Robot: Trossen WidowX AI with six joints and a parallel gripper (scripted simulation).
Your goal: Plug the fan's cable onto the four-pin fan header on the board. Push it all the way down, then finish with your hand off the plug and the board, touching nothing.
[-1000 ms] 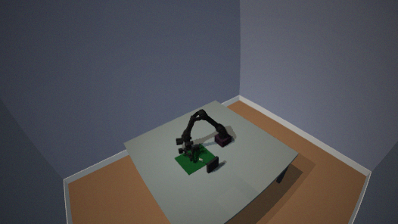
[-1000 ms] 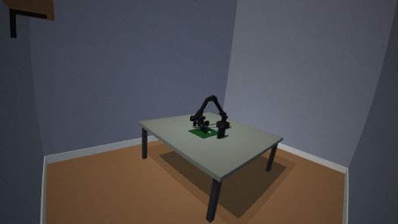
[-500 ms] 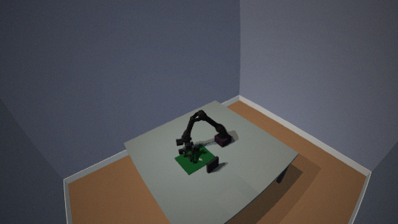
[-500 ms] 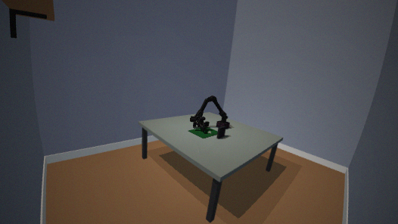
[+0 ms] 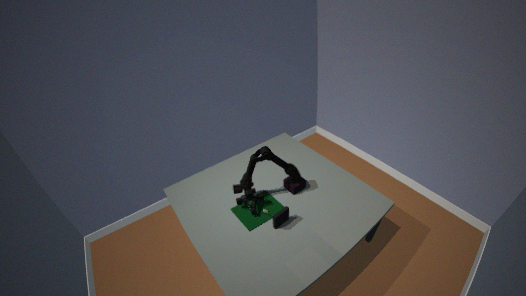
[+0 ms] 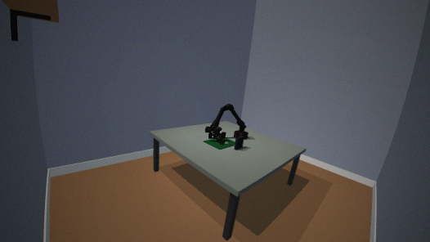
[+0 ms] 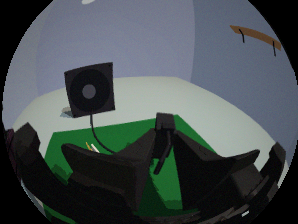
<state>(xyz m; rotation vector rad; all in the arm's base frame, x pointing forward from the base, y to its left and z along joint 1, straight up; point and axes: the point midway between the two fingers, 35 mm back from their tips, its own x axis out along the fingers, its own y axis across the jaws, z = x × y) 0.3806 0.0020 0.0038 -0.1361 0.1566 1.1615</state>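
The fan [image 5: 281,218] [image 6: 239,143] [image 7: 89,91] stands upright beside the green board [image 5: 250,223] [image 6: 220,146] [image 7: 61,141]. Its dark cable [image 7: 92,125] runs down over the board and passes behind a finger. My gripper [image 5: 254,210] [image 6: 221,141] [image 7: 164,133] is low over the board, shut on the small dark plug [image 7: 165,121]. A dark strand hangs between the fingers below the plug. Small white and orange pieces [image 7: 93,147] show on the board left of the fingers; I cannot tell whether they are the fan header. The plug's lower end and any contact with the board are hidden.
The board lies on the pale grey-green table [image 5: 320,200] [image 6: 196,151] [image 7: 145,95]. The arm's base [image 5: 295,184] [image 6: 241,134] stands on the table behind the board. The fan rises above the board's edge, close to the gripper.
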